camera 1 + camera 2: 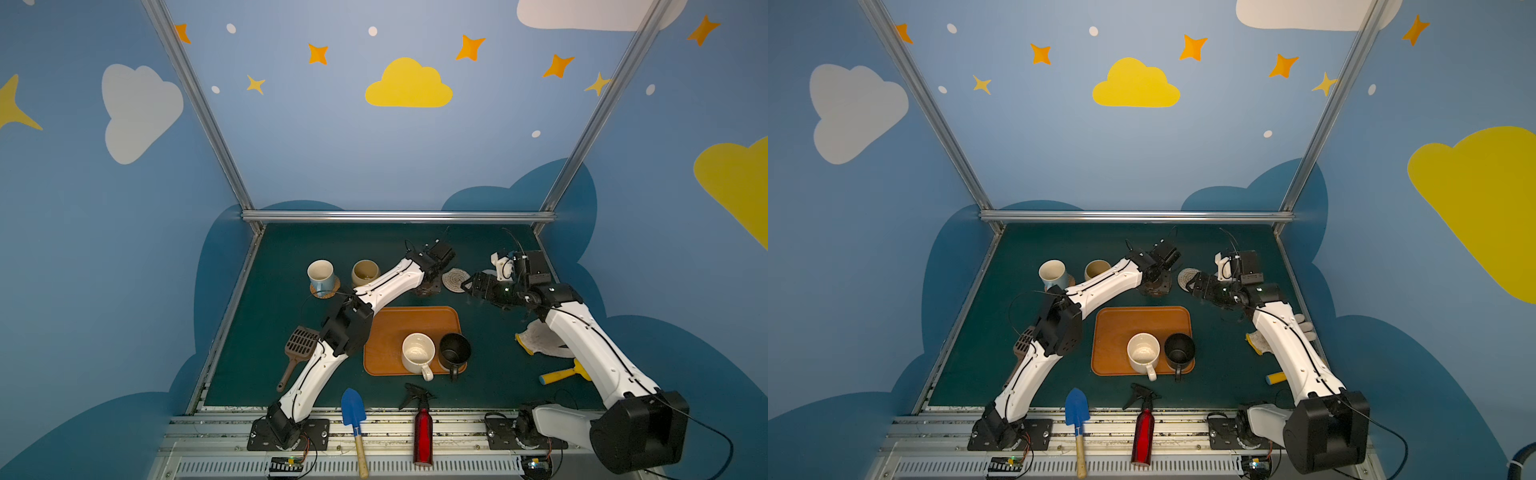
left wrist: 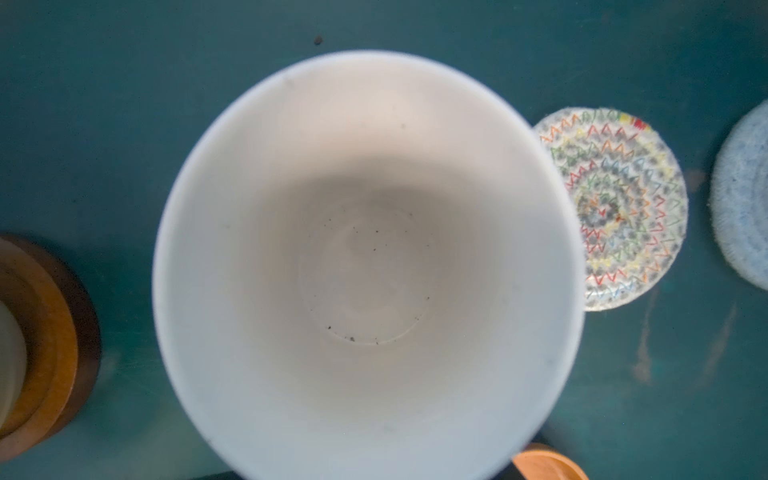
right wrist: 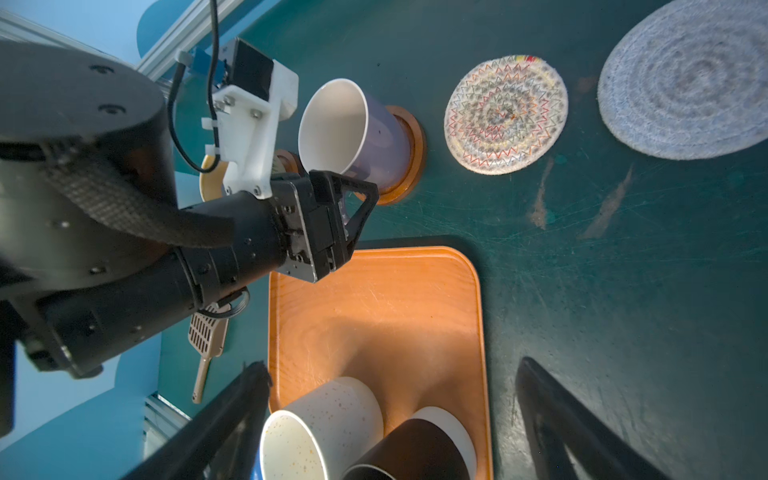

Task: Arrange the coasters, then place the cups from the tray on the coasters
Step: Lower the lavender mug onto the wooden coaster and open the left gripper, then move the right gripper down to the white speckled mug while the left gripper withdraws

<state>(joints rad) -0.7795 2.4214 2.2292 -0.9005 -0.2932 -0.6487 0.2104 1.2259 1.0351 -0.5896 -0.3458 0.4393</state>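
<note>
Inspection findings: the left gripper [image 1: 428, 287] stood directly over the lavender mug [image 3: 376, 137]. The mug sat upright in a dark wooden coaster [image 3: 417, 151] toward the far edge of the table [image 1: 257, 316]. One black finger [image 3: 345, 180] lay close against the mug's rim. Whether the jaws were clenched on it or released could not be told.

The right gripper [image 1: 471, 287] hung just beside the beige rope coaster [image 3: 505, 114], jaws spread wide and grasping nothing. That coaster and the grey rope coaster [image 3: 685, 83], next along toward the right edge, were both bare.

Toward the left edge, the tan mug [image 1: 365, 272] stood on the other wooden coaster [image 2: 54, 332]. The light blue mug [image 1: 321, 274] stood on the woven coaster [image 1: 326, 291].

The tray [image 1: 399, 322] lay mid-table. The cream mug [image 1: 417, 353] and black mug [image 1: 455, 351] stood upright just beside each other at its near edge, handles toward the near edge of the table.
</note>
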